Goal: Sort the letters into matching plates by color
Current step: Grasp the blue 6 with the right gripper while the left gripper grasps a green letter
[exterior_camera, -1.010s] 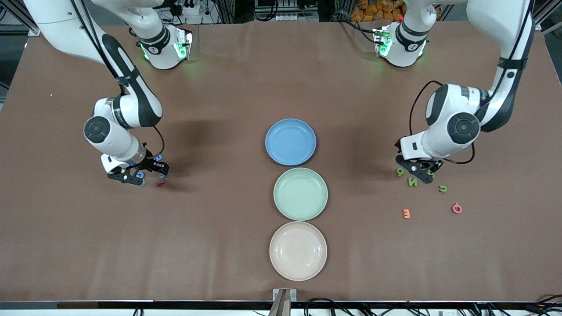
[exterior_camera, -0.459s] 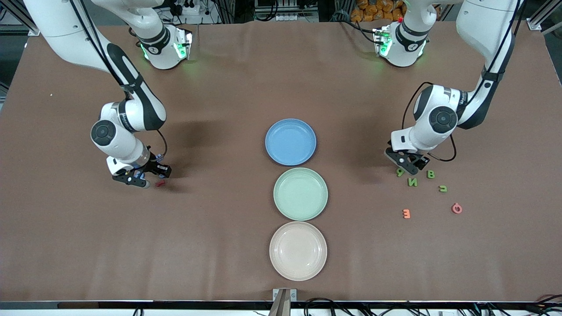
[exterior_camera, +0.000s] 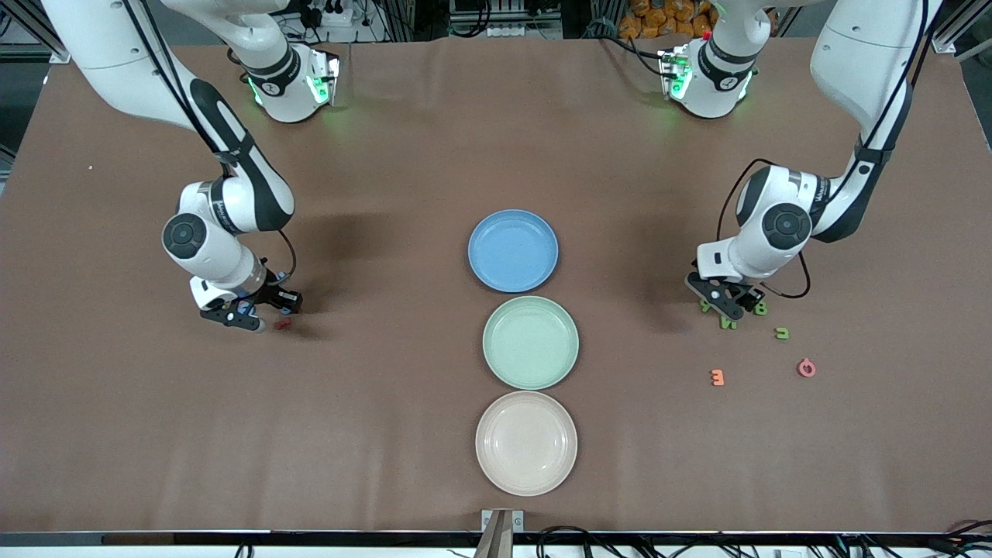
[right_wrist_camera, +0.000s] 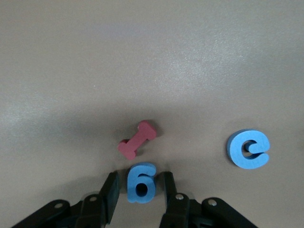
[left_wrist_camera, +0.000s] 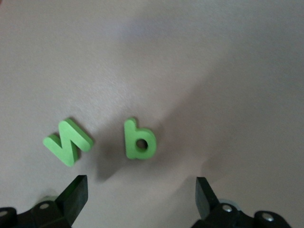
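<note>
Three round matte plates are standing in a row on the brown counter: the cream-pinkish plate (exterior_camera: 526, 442) nearest, then the pale mint green plate (exterior_camera: 531, 342), then the blue plate (exterior_camera: 513, 250), all holding nothing.

The right gripper (right_wrist_camera: 138, 187) is low on the counter, its jaws closing around the small flat blue "6" (right_wrist_camera: 141, 182), just beside the dark red piece (right_wrist_camera: 137, 139), probably for the blue plate.

The left gripper (left_wrist_camera: 137, 190) is hanging with jaws wide over the flat green letters (left_wrist_camera: 139, 139), holding nothing, apparently lining up for the green plate.
</note>
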Tool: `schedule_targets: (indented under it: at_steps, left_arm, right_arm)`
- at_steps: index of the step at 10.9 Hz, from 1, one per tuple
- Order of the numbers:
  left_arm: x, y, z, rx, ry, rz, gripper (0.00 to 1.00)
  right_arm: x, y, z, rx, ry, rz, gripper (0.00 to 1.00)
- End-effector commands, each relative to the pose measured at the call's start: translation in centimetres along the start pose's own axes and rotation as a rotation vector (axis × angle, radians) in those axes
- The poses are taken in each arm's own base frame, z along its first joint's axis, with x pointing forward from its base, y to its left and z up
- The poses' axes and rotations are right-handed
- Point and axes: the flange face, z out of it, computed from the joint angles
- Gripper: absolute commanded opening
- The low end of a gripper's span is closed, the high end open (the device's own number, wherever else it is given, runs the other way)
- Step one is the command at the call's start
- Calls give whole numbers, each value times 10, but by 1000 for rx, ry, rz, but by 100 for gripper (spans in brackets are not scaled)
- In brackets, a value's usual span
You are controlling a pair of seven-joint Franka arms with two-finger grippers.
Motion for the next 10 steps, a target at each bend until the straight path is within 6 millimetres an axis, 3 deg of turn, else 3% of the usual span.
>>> schedule_targets:
  at_steps: [1, 2, 5, 6, 10]
  left_arm:
    - [17, -6, 3, 14, 18, 24, 100]
    - [22, -3, 2, 17, 22, 21, 100]
    - [28, 4, 4, 15, 22, 35, 100]
    - [29, 4, 6, 14, 26, 35, 100]
    - [28, 5, 13, 6, 26, 20, 100]
  right_arm:
    - [-2, 0, 4, 2, 10, 7, 9]
    - [-2, -1, 0, 3, 11, 6, 0]
    - [-4, -25, -20, 7, 19, 44, 0]
    - [-4, -41, -31, 5, 13, 63, 0]
    - [-36, -153, -62, 28, -39, 186, 0]
